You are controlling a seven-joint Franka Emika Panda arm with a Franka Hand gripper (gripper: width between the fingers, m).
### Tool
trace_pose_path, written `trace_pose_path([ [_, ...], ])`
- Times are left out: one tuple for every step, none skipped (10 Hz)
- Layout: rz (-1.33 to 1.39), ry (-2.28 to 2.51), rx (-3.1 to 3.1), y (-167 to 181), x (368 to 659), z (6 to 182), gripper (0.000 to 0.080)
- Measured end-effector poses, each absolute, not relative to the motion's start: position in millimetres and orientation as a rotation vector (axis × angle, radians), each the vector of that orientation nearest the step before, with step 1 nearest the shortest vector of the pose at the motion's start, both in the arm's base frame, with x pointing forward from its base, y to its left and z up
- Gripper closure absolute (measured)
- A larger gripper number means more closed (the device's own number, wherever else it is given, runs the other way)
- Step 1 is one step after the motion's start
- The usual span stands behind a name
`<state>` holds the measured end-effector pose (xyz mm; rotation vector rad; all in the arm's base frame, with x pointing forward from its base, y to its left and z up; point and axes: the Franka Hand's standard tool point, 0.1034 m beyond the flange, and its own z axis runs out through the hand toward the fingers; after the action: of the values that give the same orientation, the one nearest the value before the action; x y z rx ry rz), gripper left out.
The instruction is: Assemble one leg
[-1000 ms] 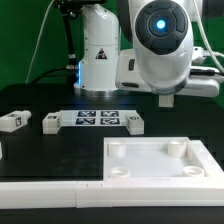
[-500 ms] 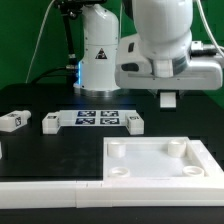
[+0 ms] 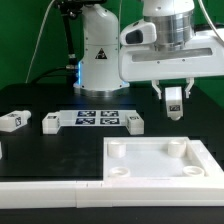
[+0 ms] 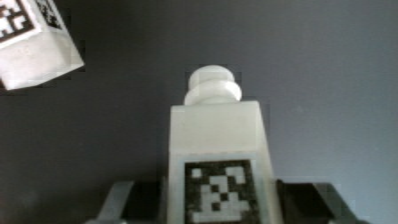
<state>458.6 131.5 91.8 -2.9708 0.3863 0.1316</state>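
1. gripper (image 3: 174,98): we log it closed to the width of one part, a finger on each side. In the wrist view the dark fingers (image 4: 121,200) flank that part's tagged face.

2. leg (image 3: 175,109): clamped at a slant in the gripper, over the black worktop (image 3: 30,150) toward its edge on the exterior view's right. We cannot tell whether its lower end touches the surface. The wrist view shows its square tag (image 4: 217,190) and a rounded peg (image 4: 214,80) at the end away from the fingers.

3. Spare legs, lying loose in a row: first spare leg (image 3: 12,122) near the edge on the exterior view's left, second spare leg (image 3: 50,122) just beside the marker board (image 3: 98,120), and third spare leg (image 3: 133,123) at the board's other end.

4. stray leg (image 4: 36,45): seen in the wrist view only. We cannot tell which spare it is.

5. tray-like piece (image 3: 160,178): large, white and square, lying flat by the front corner on the exterior view's right.
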Motion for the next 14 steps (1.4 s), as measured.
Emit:
trace_pose_path([
  [-0.017, 0.397, -2.967, 134, 464, 92.2, 0.0508],
  [-0.088, 0.329, -2.987, 130, 466, 91.6, 0.0508],
  [-0.088, 0.289, -3.001, 126, 471, 95.8, 0.0508],
  [-0.071, 0.255, -3.008, 123, 480, 105.1, 0.0508],
  [-0.056, 0.226, -3.012, 120, 490, 114.1, 0.0508],
  [-0.049, 0.194, -3.01, 116, 502, 120.6, 0.0508],
  [-0.047, 0.196, -3.007, 114, 511, 122.6, 0.0508],
  [-0.119, 0.197, -3.003, 116, 512, 121.4, 0.0508],
  [-0.116, 0.19, -3.005, 117, 508, 118.8, 0.0508],
  [-0.142, 0.193, -3.003, 117, 511, 119.6, 0.0508],
  [-0.293, 0.19, -2.986, 118, 517, 121.5, 0.0508],
  [-0.381, 0.15, -2.986, 116, 516, 117.3, 0.0508],
  [-0.4, 0.102, -2.997, 115, 524, 121.5, 0.0508],
  [-0.404, 0.056, -3.005, 114, 538, 129.4, 0.0508],
])
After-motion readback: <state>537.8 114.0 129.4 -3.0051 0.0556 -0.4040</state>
